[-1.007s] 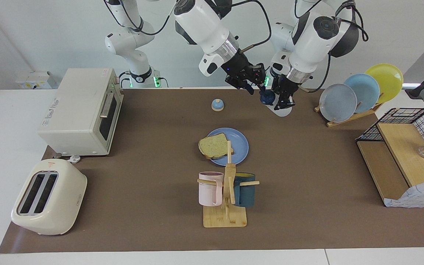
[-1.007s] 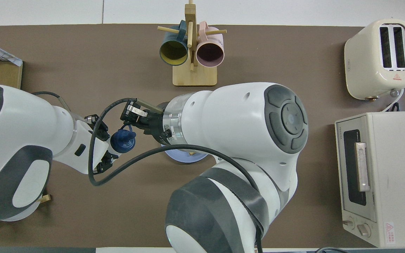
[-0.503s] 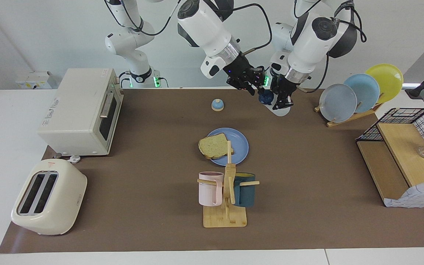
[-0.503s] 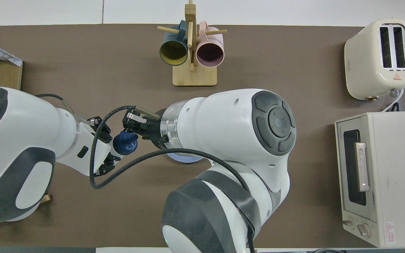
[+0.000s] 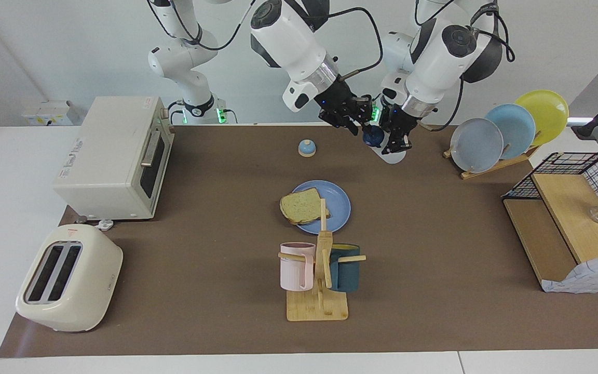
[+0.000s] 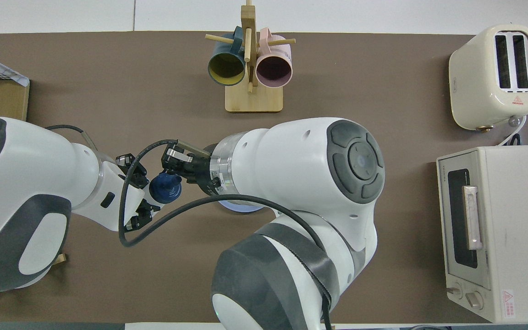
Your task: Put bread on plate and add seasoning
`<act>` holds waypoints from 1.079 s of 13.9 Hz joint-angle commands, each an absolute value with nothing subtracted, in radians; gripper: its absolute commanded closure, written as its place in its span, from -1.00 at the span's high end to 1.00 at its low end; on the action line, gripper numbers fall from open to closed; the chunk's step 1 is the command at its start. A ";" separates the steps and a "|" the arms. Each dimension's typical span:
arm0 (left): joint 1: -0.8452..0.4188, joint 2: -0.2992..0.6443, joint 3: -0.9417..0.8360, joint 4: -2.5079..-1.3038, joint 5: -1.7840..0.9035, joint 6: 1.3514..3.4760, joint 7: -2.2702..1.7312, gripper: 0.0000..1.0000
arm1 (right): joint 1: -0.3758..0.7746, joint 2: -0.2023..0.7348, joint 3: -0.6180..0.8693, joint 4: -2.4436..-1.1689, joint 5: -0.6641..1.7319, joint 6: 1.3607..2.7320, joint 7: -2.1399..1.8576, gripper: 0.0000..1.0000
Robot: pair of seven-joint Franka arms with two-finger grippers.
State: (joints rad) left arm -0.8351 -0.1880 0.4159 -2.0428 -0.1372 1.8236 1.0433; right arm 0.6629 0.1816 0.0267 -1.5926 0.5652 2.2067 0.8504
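Both grippers are up over the mat's robot-side edge, meeting at the bottle [image 5: 388, 149]: the left gripper [image 5: 398, 141] is clamped round its translucent whitish body, tilting it, while the right gripper [image 5: 362, 126] sits at the rounded navy cap [image 6: 165, 188], though I can't tell whether its jaws are gripping. Mid-table, the speckled, brown-crusted bread [image 5: 302, 206] lies flat on the round, smooth blue plate [image 5: 338, 208], overhanging its rim.
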 commanded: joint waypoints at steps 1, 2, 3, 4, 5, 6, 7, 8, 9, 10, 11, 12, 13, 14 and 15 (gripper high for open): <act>-0.851 -0.225 0.426 -2.082 -0.149 1.858 1.043 -1.00 | 0.664 0.153 0.029 -1.632 0.560 2.227 0.841 -0.28; -0.851 -0.225 0.426 -2.082 -0.149 1.858 1.043 -1.00 | 0.666 0.153 0.029 -1.632 0.560 2.227 0.842 -0.28; -0.851 -0.225 0.426 -2.082 -0.149 1.858 1.043 -1.00 | 0.672 0.153 0.029 -1.631 0.560 2.227 0.842 -0.29; -0.851 -0.225 0.426 -2.082 -0.149 1.858 1.043 -1.00 | 0.678 0.153 0.029 -1.631 0.560 2.229 0.842 -0.31; -0.851 -0.225 0.426 -2.082 -0.149 1.858 1.042 -1.00 | 0.678 0.153 0.028 -1.631 0.560 2.229 0.842 -0.33; -0.851 -0.225 0.426 -2.082 -0.153 1.859 1.042 -1.00 | 0.678 0.153 0.029 -1.631 0.560 2.230 0.842 -0.36; -0.851 -0.225 0.426 -2.082 -0.156 1.862 1.042 -1.00 | 0.680 0.153 0.028 -1.631 0.560 2.230 0.842 -0.36; -0.850 -0.225 0.426 -2.083 -0.156 1.864 1.042 -1.00 | 0.681 0.153 0.029 -1.632 0.560 2.229 0.842 -0.36; -0.850 -0.225 0.426 -2.083 -0.156 1.864 1.040 -1.00 | 0.683 0.153 0.028 -1.632 0.560 2.229 0.842 -0.36; -0.847 -0.225 0.426 -2.083 -0.156 1.864 1.040 -1.00 | 0.681 0.153 0.028 -1.631 0.560 2.229 0.841 -0.36; -0.845 -0.227 0.426 -2.083 -0.163 1.864 1.040 -1.00 | 0.680 0.153 0.028 -1.632 0.560 2.229 0.841 -0.36; -0.845 -0.229 0.426 -2.083 -0.163 1.864 1.042 -1.00 | 0.680 0.155 0.028 -1.631 0.560 2.229 0.841 -0.36; -0.845 -0.229 0.426 -2.083 -0.164 1.864 1.040 -1.00 | 0.680 0.155 0.028 -1.629 0.560 2.230 0.841 -0.37; -0.844 -0.229 0.426 -2.085 -0.169 1.864 1.042 -1.00 | 0.678 0.155 0.028 -1.629 0.560 2.230 0.841 -0.38; -0.844 -0.229 0.426 -2.086 -0.170 1.864 1.042 -1.00 | 0.678 0.155 0.028 -1.629 0.560 2.232 0.841 -0.41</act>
State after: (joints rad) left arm -0.8347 -0.1924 0.4178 -2.0482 -0.1567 1.8379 1.0431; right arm 0.6793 0.1783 0.0268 -1.5985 0.5651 2.2109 0.8502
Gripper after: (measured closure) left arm 0.599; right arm 0.687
